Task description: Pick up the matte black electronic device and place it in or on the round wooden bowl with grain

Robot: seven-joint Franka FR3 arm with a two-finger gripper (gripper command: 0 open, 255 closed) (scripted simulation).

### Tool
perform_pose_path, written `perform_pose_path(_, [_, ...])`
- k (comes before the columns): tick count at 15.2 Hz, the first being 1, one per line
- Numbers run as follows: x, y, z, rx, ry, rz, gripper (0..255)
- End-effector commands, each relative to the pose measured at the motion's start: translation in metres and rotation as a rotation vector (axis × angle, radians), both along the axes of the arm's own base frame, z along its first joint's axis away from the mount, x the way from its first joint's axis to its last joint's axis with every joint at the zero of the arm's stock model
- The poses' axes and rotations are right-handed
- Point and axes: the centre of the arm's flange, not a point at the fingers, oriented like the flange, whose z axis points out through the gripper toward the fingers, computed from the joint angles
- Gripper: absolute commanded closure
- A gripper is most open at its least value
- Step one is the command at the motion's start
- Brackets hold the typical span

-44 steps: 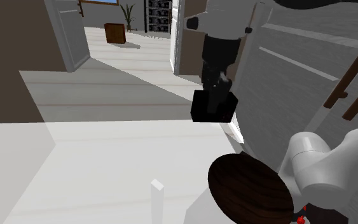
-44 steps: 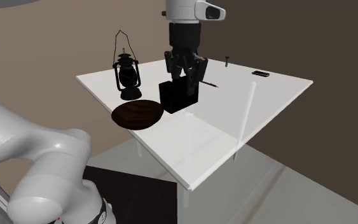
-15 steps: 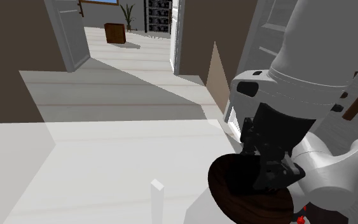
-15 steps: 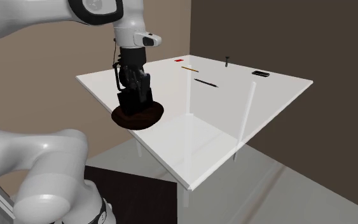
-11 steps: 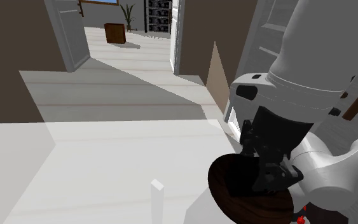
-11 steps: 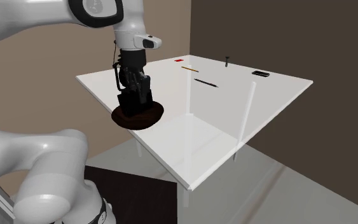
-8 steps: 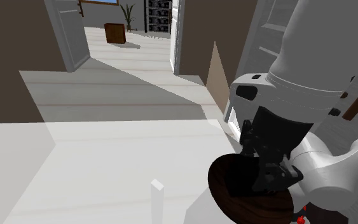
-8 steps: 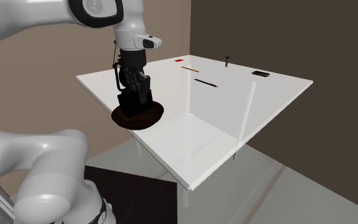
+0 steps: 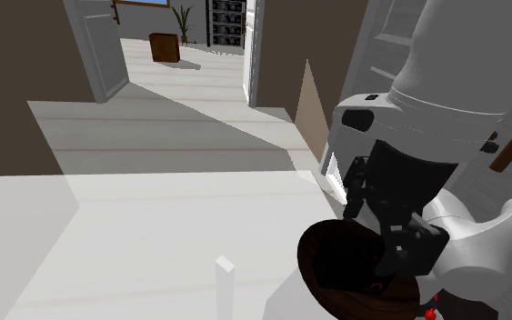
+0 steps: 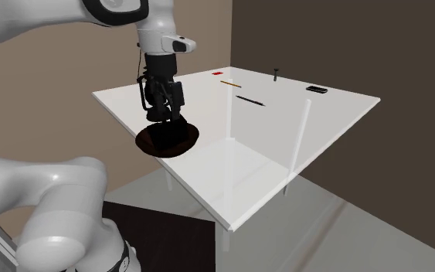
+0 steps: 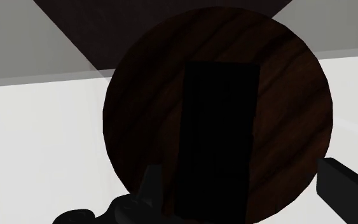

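Note:
The round dark wooden bowl [image 11: 133, 108] with visible grain sits on the white table [image 10: 246, 154], near its edge at the second exterior view's left. The matte black device [image 11: 219, 133] lies flat inside it, a long rectangle across the bowl's middle. My gripper [image 11: 237, 168] hangs open just above the bowl, with one finger [image 11: 151, 184] on each side of the device and neither touching it. The second exterior view has the gripper [image 10: 164, 116] a little over the bowl [image 10: 185, 143]. From the shoulder, the hand [image 9: 399, 245] covers part of the bowl [image 9: 331, 273].
A yellow pencil [image 10: 231, 81], a black pen [image 10: 250, 100] and a small black item [image 10: 316, 90] lie across the table's far side. A thin white post [image 10: 300, 139] stands upright near the table's right edge. The bowl is close to the table edge.
The fingers have opened and let go of the black device, which now lies in the bowl. The hand has risen slightly above it.

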Motion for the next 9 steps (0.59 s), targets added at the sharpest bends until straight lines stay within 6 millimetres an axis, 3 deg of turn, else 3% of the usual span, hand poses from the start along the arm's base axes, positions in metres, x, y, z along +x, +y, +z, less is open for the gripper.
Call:
perform_pose_path(1, [0.001,0.000,0.025,0.000,0.000,0.000,0])
perform_pose_path(2, [0.001,0.000,0.036,0.000,0.000,0.000,0])
perform_pose_path(9, [0.001,0.000,0.036,0.000,0.000,0.000,0])
